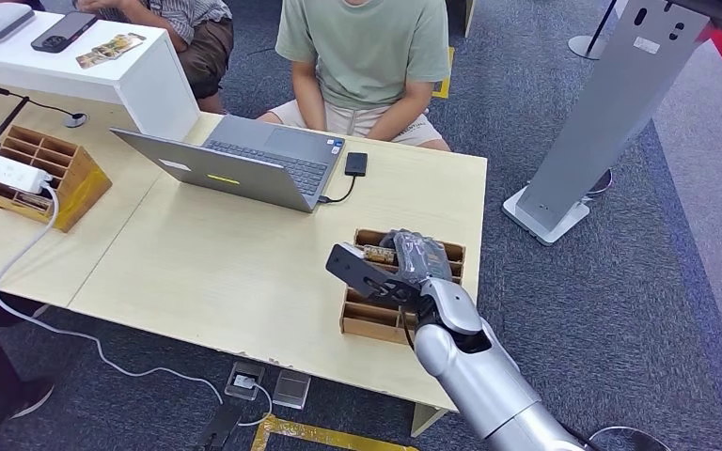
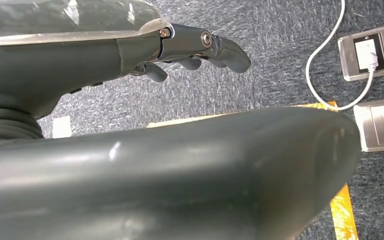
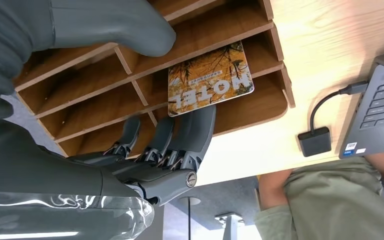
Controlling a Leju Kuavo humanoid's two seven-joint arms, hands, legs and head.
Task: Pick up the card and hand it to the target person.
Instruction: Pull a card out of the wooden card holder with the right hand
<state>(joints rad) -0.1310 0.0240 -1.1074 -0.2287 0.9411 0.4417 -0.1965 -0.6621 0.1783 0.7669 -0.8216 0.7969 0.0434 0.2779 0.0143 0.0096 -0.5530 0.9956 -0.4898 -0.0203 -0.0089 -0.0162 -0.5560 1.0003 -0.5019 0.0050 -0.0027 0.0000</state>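
Observation:
A yellow card (image 3: 210, 80) printed "HOTEL" leans in a slot of the wooden divider tray (image 3: 240, 30) near the table's right edge. My right hand (image 3: 170, 140) hovers over that tray with its fingers (image 3: 200, 120) at one edge of the card and its thumb (image 3: 130, 25) apart on the other side; nothing is gripped. In the head view the right hand (image 1: 412, 258) covers the tray (image 1: 367, 319), and the card (image 1: 376, 252) peeks out beside it. My left hand (image 2: 190, 47) hangs over the carpet, holding nothing.
A person in a green shirt (image 1: 367, 47) sits across the table behind an open laptop (image 1: 244, 164) with a black dongle (image 1: 356, 163). A second wooden tray (image 1: 47, 174) and a power strip lie at the left. A grey stand (image 1: 611, 103) rises at the right.

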